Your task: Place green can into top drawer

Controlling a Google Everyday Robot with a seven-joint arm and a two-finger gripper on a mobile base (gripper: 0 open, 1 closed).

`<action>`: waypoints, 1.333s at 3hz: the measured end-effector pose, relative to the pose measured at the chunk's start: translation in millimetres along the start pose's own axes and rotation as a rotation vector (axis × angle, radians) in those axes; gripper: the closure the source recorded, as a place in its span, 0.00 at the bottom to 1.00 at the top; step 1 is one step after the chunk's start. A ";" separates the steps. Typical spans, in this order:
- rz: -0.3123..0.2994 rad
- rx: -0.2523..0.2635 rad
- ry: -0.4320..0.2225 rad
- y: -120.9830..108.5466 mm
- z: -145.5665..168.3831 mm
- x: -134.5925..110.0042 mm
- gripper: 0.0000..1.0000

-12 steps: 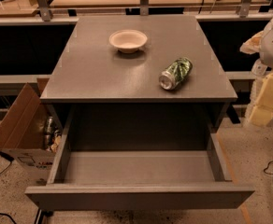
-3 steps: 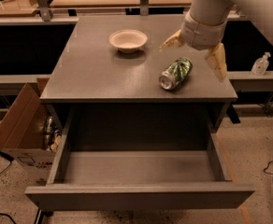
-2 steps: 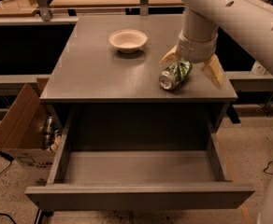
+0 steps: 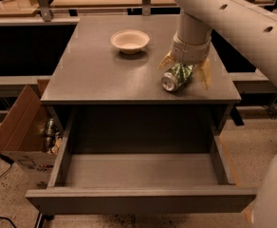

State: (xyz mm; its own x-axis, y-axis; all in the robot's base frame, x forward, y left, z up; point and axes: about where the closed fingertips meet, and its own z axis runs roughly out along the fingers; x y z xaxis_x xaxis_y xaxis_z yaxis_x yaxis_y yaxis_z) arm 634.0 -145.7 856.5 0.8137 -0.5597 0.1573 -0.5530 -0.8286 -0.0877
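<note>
At the far left a brown cardboard box (image 4: pixel 16 129) stood open on the floor against the cabinet, some odds and ends inside it that I could not make out; next to it the top drawer (image 4: pixel 138 199) was pulled fully out, its grey floor bare as far as I could see. Above it lay the grey cabinet top (image 4: pixel 93 75); a cream bowl (image 4: pixel 130 40) sat towards the back, well apart from anything else.

Further right the green can (image 4: pixel 175 77) lay on its side near the front right edge of the top, its silver end turned towards the drawer. The gripper (image 4: pixel 186 70) hung straight over it, the pale fingers (image 4: pixel 205 74) spread wide, one on either side of the can's body; they had hold of nothing, and whether either pad was touching the metal I could not tell. The white arm (image 4: pixel 233 18) ran off up and to the right.

To my eye the can would be light and thin-walled; a hard squeeze would likely dent it further. Its smooth round side looked apt to roll or slip, so I judged the best hold was across the middle of the body, firm but gentle; the lift would then need only a short carry forward and down into the drawer.
</note>
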 end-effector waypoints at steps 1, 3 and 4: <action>0.023 0.013 -0.050 -2.9 10.9 -1.8 0.30; 0.005 0.082 -0.112 -13.8 -1.3 -20.7 0.40; -0.023 0.124 -0.148 -19.0 -14.8 -35.2 0.43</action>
State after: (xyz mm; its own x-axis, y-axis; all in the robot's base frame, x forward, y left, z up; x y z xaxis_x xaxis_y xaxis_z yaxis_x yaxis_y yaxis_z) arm 613.2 -110.0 867.2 0.8482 -0.5295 0.0151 -0.5153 -0.8313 -0.2081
